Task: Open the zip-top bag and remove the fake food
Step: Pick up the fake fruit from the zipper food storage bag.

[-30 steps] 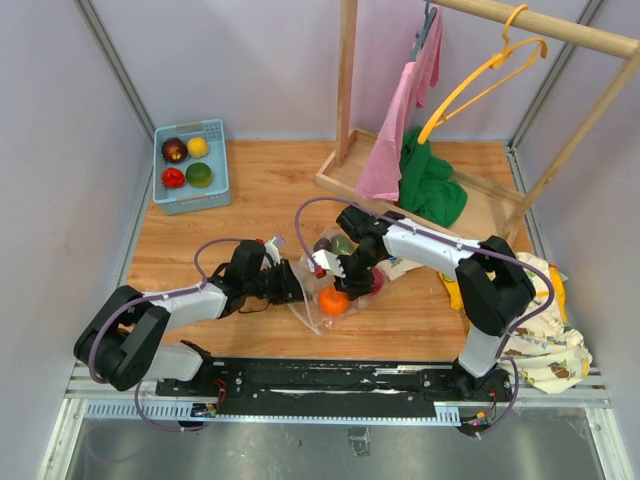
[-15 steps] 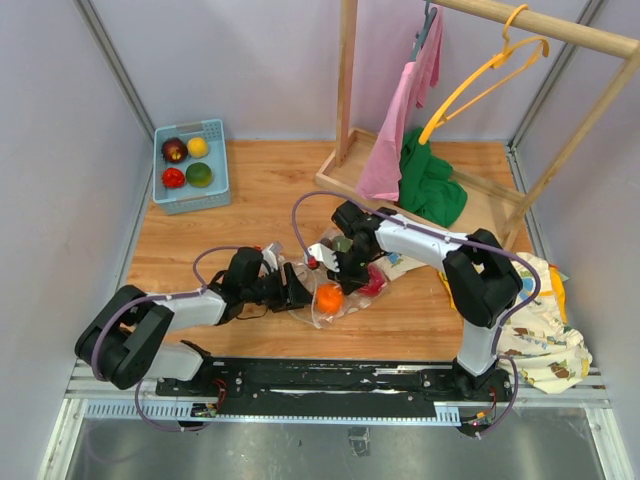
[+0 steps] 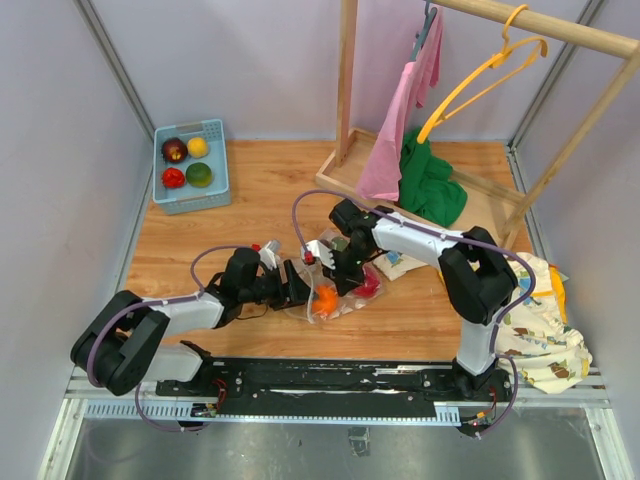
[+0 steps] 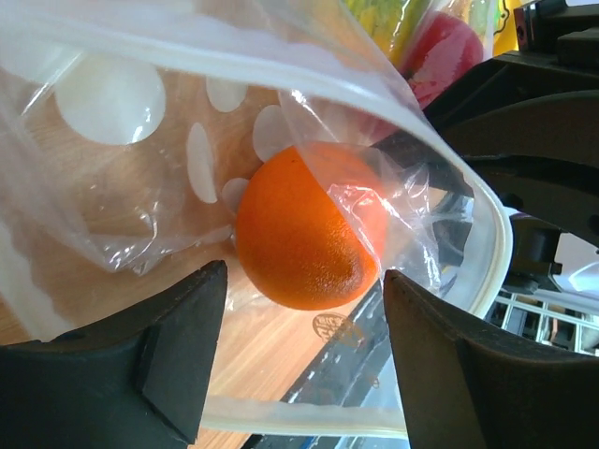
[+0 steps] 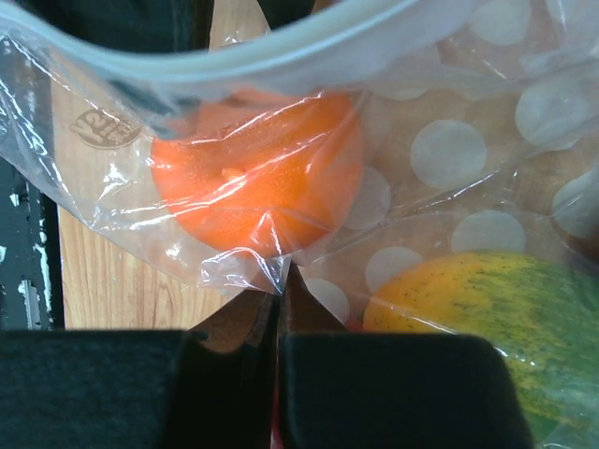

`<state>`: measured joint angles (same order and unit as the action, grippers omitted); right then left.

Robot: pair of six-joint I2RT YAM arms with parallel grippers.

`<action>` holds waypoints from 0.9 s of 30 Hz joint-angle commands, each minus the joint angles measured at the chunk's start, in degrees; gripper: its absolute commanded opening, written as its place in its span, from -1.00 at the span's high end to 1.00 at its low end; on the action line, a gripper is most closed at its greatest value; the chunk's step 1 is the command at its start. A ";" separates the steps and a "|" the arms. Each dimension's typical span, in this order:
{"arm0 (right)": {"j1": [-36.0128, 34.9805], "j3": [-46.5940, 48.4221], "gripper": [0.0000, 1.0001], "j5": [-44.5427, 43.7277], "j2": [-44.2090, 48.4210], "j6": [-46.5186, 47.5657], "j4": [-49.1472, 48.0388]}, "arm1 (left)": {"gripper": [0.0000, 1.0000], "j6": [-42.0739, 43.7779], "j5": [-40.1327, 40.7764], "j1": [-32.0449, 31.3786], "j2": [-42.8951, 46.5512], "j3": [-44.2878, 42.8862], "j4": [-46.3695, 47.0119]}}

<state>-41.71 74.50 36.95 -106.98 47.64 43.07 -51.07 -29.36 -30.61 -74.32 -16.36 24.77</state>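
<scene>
The clear dotted zip-top bag [image 3: 340, 300] lies on the wooden table between my arms, its white zip strip [image 4: 498, 245] gaping toward the left arm. Inside it are fake food pieces: an orange [image 3: 325, 298], a red fruit [image 3: 368, 286] and a yellow-green one [image 5: 487, 309]. My left gripper [image 3: 300, 291] is open at the bag's mouth. In the left wrist view the orange [image 4: 309, 238] sits just beyond its spread fingertips [image 4: 178, 346]. My right gripper [image 3: 344, 272] is shut, pinching a fold of the bag's film [image 5: 281, 271] right beside the orange [image 5: 253, 182].
A blue basket [image 3: 190, 206] at the back left holds several fruits. A wooden rack [image 3: 347, 80] at the back right carries a pink garment [image 3: 395, 140] and a yellow hanger [image 3: 480, 85], with a green cloth [image 3: 432, 188] at its foot. A yellow-and-white cloth [image 3: 540, 345] lies at the right edge.
My left gripper has opened at the bag's mouth. My right gripper has shut on the bag's film and shifted slightly left; the orange and bag moved with it.
</scene>
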 commanded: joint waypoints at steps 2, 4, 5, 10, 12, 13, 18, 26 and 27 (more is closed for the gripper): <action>0.27 2.72 0.99 5.54 -1.57 -2.84 1.09 | -0.44 3.71 -1.29 -1.86 -2.07 -2.78 0.76; 0.24 3.07 0.98 6.50 -2.12 -3.59 1.10 | -0.44 4.68 -1.54 -2.39 -3.44 -3.63 0.80; 0.23 3.30 0.98 6.96 -2.29 -3.88 1.04 | -0.44 5.09 -1.53 -2.62 -4.10 -3.90 0.80; 0.25 3.22 0.99 8.39 -3.12 -6.36 -0.12 | -0.50 7.11 -0.53 -3.60 -5.89 -4.32 1.04; 0.29 3.05 0.99 8.80 -3.38 -7.97 -0.99 | -0.52 8.04 -0.48 -4.06 -6.30 -4.08 1.57; 0.28 3.05 0.99 8.84 -3.53 -8.76 -1.26 | -0.52 8.49 -0.51 -4.33 -6.35 -3.87 2.04; 0.28 3.11 0.99 7.89 -3.94 -10.06 -2.28 | -0.55 9.40 -0.63 -5.11 -6.08 -2.90 3.34; 0.23 2.86 0.99 7.45 -4.11 -10.80 -3.27 | -0.60 10.99 1.52 -6.92 -8.36 -4.46 0.38; 0.25 2.80 0.99 7.48 -4.11 -10.85 -3.31 | -0.57 11.31 2.12 -7.11 -8.80 -4.83 -0.57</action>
<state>-41.71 76.47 43.24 -109.97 37.93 40.88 -42.22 -29.32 -36.27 -80.99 -19.73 26.55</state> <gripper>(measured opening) 0.013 0.797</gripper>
